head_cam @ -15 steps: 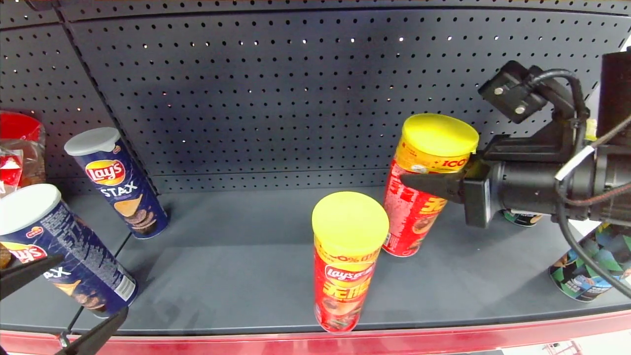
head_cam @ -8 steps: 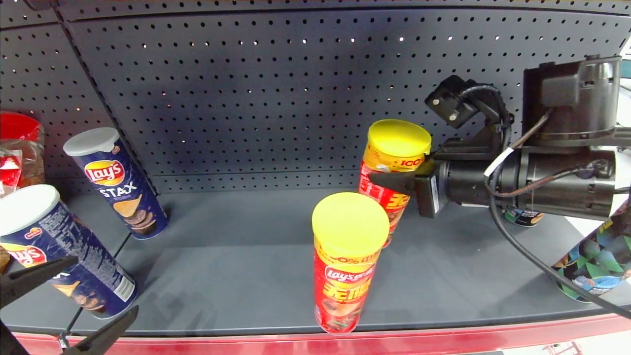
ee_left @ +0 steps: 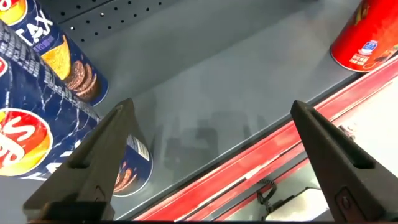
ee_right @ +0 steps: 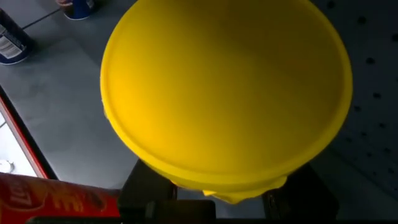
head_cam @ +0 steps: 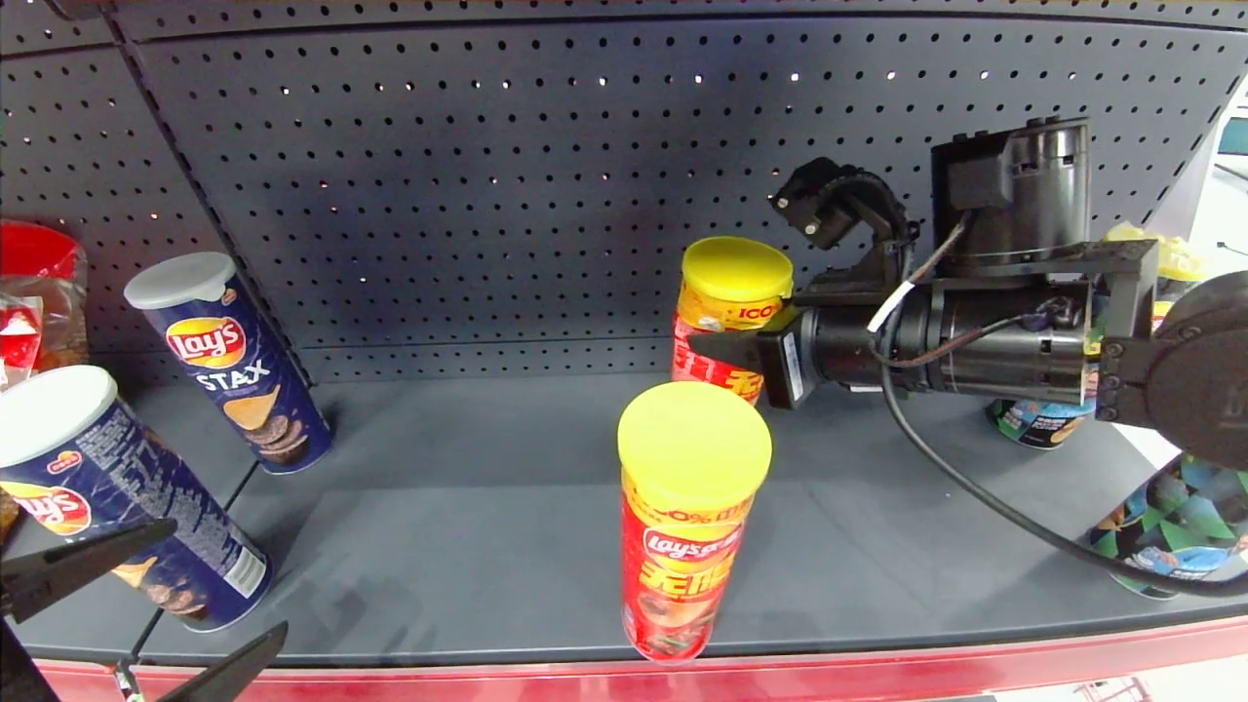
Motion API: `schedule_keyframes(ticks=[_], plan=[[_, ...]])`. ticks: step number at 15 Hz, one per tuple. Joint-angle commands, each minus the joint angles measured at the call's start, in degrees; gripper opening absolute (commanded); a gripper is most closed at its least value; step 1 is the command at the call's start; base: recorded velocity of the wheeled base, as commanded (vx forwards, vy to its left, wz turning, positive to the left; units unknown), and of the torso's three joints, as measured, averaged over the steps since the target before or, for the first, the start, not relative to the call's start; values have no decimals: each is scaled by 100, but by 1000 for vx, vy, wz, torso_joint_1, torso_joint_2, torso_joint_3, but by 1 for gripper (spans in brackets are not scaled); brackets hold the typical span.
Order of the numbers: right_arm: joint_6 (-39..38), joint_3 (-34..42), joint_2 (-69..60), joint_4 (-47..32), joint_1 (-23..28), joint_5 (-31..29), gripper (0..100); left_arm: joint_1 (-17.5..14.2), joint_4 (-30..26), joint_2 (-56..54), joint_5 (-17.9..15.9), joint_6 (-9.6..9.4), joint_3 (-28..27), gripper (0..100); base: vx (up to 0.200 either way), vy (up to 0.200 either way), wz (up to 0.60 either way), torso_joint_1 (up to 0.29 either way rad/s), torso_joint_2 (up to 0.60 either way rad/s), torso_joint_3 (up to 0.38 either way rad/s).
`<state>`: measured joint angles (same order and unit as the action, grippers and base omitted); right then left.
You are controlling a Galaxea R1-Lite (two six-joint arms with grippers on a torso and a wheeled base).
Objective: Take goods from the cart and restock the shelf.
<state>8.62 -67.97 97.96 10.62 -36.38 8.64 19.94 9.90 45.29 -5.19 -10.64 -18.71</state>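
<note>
Red chips can clamped in right gripper, behind front can on shelf, left gripper spread wide.

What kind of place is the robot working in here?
Probably a shop aisle or a mock-up: a dark grey perforated metal back panel, a grey shelf with a red front edge, and stocked red crisp tubes with yellow lids and blue crisp tubes with white lids.

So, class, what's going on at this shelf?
The right gripper is shut on a red can with a yellow lid, holding it near the back of the shelf, behind a matching can standing at the front edge. The left gripper hangs open by a blue can at the front left.
</note>
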Motion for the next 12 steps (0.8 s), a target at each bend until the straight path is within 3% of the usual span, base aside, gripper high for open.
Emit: schedule_keyframes(ticks=[1, 9, 10, 12], plan=[[-36, -32, 144, 19, -45, 6, 0, 1, 3, 15, 1, 1, 8, 100, 0, 0, 0, 0, 0, 0], [-53, -128, 337, 19, -71, 6, 0, 1, -6, 24, -17, 18, 78, 100, 0, 0, 0, 0, 0, 0], [-62, -120, 337, 19, -71, -3, 100, 1, -6, 50, -17, 18, 78, 100, 0, 0, 0, 0, 0, 0], [-124, -102, 311, 19, -71, -12, 100, 1, -6, 77, -17, 18, 69, 100, 0, 0, 0, 0, 0, 0]])
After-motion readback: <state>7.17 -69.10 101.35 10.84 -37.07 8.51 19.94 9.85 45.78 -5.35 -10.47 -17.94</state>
